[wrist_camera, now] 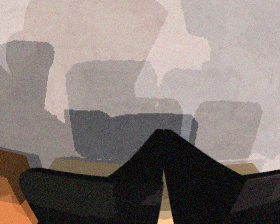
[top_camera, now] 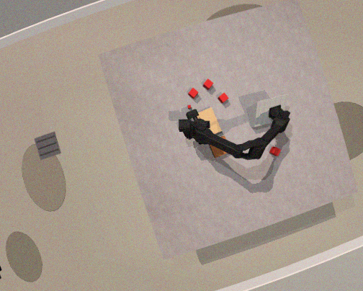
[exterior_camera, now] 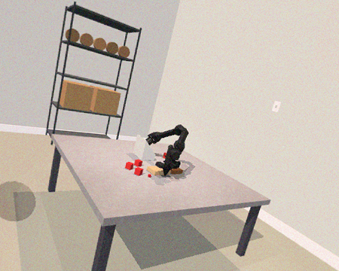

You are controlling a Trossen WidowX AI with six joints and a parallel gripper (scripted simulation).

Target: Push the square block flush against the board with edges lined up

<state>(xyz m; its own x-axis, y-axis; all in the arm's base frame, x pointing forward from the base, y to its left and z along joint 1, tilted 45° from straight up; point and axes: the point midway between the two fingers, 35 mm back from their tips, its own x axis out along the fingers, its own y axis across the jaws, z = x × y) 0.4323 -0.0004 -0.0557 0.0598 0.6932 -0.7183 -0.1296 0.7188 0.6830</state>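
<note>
The pale wooden board (top_camera: 213,121) (exterior_camera: 155,170) lies flat on the table, and the orange-brown square block (top_camera: 218,150) (exterior_camera: 177,171) (wrist_camera: 11,205) lies flat beyond one end of it. A narrow dark strip shows between them in the top view; the arm hides part of this place, so I cannot tell whether they touch. My gripper (exterior_camera: 165,174) (wrist_camera: 162,136) is shut and empty. It points down beside the long side of the board, near the block end. In the top view its fingertips are hidden under the wrist.
Several red cubes, including one (top_camera: 208,84) (exterior_camera: 129,166), stand past the board's other end, with a tiny red cube (top_camera: 189,106) (exterior_camera: 150,176) close to it. Another red cube (top_camera: 275,151) lies near the arm's base. A pale upright panel (top_camera: 266,108) (exterior_camera: 140,146) stands beside the base.
</note>
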